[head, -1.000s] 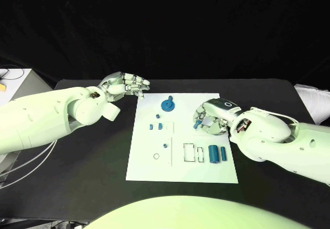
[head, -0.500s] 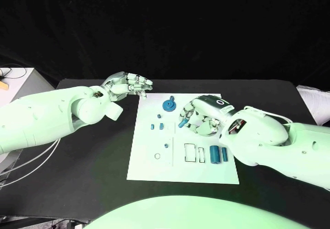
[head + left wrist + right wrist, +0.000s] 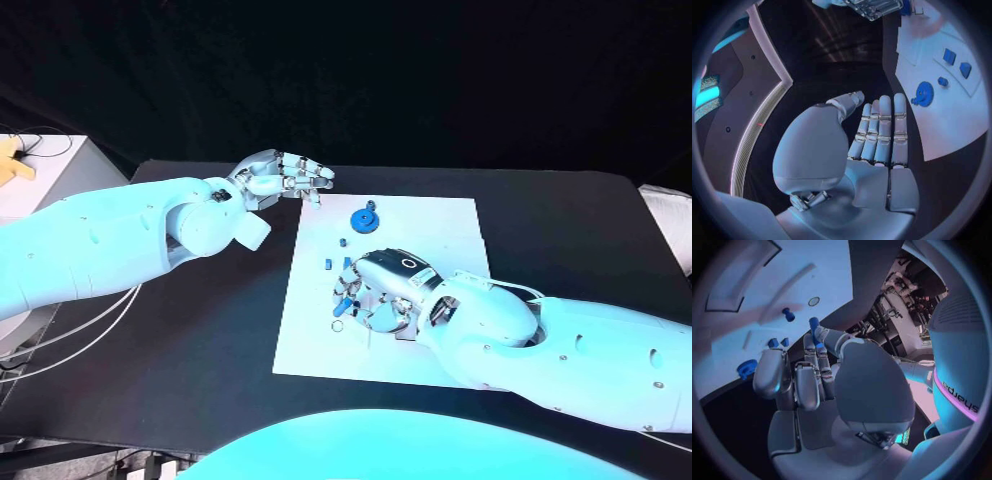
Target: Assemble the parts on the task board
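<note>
The white rectangular task board (image 3: 433, 225) lies flat in the middle of the black tabletop (image 3: 577, 230). Over the board's left half, about midway along its length, the right hand (image 3: 378, 292) hangs with its silver fingers curled downward; it pinches a small blue cylindrical peg (image 3: 814, 323) at its fingertips, the peg's end sticking out past them toward the board. From the head camera the same peg shows as a blue tip (image 3: 342, 309) at the hand's left side, low over the white surface; whether it touches the board cannot be told.

Near the board's far edge sits a blue round gear-like disc (image 3: 365, 218) with a raised hub. Just on the near side of it is a small blue stud (image 3: 343, 241), and nearer again, close to the board's left edge, two small blue blocks (image 3: 327, 263) stand side by side. In the right wrist camera a further small blue knob (image 3: 788, 315) and a thin ring outline (image 3: 814, 301) lie on the board ahead of the fingertips.

The left hand (image 3: 280, 178) hovers over the bare tabletop just off the board's far-left corner. It holds nothing: its fingers (image 3: 879, 131) lie straight and close together, the thumb alongside them.
</note>
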Motion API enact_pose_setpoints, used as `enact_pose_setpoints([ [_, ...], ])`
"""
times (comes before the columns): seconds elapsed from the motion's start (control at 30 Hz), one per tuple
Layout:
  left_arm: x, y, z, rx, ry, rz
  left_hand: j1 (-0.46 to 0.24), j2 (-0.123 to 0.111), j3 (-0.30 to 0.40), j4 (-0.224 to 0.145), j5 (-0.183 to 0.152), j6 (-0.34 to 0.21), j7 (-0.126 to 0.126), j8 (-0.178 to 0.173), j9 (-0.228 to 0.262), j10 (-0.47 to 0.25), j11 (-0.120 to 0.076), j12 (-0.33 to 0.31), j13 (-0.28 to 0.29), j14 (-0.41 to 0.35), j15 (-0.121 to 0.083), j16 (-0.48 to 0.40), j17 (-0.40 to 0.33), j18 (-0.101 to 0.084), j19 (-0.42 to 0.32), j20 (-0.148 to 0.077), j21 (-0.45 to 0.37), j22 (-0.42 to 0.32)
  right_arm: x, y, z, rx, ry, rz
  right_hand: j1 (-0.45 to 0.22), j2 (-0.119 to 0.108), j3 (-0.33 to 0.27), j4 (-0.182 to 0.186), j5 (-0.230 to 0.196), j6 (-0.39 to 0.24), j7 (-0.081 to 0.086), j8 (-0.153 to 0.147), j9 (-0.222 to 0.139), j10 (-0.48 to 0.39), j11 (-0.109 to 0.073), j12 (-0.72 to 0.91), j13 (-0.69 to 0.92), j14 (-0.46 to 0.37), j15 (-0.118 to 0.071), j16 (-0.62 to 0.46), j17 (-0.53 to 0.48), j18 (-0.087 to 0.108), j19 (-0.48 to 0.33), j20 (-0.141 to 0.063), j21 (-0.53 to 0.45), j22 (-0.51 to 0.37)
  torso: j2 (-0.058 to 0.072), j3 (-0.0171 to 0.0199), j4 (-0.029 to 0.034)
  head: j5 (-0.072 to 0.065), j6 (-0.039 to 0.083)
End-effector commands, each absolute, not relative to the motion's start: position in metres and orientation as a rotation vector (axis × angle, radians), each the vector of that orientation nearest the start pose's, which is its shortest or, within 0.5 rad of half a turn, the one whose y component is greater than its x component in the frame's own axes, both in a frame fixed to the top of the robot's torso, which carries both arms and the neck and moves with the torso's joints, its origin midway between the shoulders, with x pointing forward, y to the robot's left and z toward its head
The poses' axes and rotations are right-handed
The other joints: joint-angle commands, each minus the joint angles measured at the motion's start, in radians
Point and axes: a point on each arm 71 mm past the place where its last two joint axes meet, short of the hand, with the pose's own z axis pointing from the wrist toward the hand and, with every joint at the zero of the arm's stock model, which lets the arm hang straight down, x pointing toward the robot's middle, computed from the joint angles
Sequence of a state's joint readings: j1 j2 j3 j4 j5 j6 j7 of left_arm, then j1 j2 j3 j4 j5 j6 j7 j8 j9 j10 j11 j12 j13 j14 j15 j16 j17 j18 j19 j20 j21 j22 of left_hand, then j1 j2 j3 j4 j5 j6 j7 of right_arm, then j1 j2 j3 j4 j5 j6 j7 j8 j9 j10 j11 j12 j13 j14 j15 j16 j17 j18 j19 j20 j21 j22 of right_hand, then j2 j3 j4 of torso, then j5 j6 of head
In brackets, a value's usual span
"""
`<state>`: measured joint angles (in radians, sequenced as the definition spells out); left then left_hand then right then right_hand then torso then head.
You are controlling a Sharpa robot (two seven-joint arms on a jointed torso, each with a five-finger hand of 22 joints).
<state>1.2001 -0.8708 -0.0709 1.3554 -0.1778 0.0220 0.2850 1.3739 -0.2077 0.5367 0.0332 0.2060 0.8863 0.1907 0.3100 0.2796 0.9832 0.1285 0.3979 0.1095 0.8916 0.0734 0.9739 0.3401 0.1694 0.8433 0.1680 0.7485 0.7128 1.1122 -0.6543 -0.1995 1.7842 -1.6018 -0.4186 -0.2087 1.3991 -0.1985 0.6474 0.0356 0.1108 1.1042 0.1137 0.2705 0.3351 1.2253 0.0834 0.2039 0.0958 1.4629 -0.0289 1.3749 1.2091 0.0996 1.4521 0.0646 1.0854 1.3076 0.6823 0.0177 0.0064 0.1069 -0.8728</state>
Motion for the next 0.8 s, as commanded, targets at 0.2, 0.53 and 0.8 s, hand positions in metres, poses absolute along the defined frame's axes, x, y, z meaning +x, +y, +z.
enact_pose_setpoints([
  [0.2,0.502,0.253,-0.203,-0.950,1.703,-1.555,0.006,0.004,-0.006,0.000,0.003,0.002,0.002,-0.004,-0.002,0.003,0.005,-0.007,-0.003,0.008,-0.001,-0.009,-0.001,0.013,0.008,0.000,-0.008,-0.002,0.354,-0.040,-0.244,-0.479,1.689,0.997,0.013,0.021,0.008,0.001,0.005,0.006,0.002,0.003,0.032,0.049,-0.040,-0.005,0.001,0.028,-0.006,-0.007,-0.002,-0.013,0.006,-0.001,-0.004,0.051,0.000,0.0011,-0.0007,0.015,0.000],
  [0.53,0.502,0.254,-0.203,-0.951,1.705,-1.555,0.006,0.004,-0.006,0.000,0.003,0.002,0.002,-0.004,-0.002,0.003,0.005,-0.007,-0.003,0.008,-0.001,-0.009,-0.001,0.013,0.008,0.000,-0.008,-0.002,0.352,-0.038,-0.249,-0.523,1.721,0.960,0.012,0.021,0.008,0.000,0.004,0.005,0.003,0.003,0.032,0.049,-0.040,-0.006,0.001,0.028,-0.006,-0.007,-0.002,-0.013,0.006,-0.001,-0.004,0.051,0.000,0.0018,-0.0013,0.019,0.000],
  [0.8,0.502,0.254,-0.203,-0.952,1.707,-1.554,0.006,0.004,-0.007,0.000,0.003,0.003,0.002,-0.004,-0.002,0.004,0.005,-0.007,-0.004,0.009,-0.001,-0.009,-0.001,0.013,0.008,0.000,-0.009,-0.003,0.352,-0.039,-0.253,-0.562,1.754,0.915,0.010,0.021,0.010,-0.002,0.002,0.005,0.003,0.003,0.034,0.049,-0.039,-0.007,0.002,0.029,-0.006,-0.005,0.000,-0.013,0.006,-0.001,-0.005,0.051,0.000,0.0019,-0.0014,0.019,0.000],
])
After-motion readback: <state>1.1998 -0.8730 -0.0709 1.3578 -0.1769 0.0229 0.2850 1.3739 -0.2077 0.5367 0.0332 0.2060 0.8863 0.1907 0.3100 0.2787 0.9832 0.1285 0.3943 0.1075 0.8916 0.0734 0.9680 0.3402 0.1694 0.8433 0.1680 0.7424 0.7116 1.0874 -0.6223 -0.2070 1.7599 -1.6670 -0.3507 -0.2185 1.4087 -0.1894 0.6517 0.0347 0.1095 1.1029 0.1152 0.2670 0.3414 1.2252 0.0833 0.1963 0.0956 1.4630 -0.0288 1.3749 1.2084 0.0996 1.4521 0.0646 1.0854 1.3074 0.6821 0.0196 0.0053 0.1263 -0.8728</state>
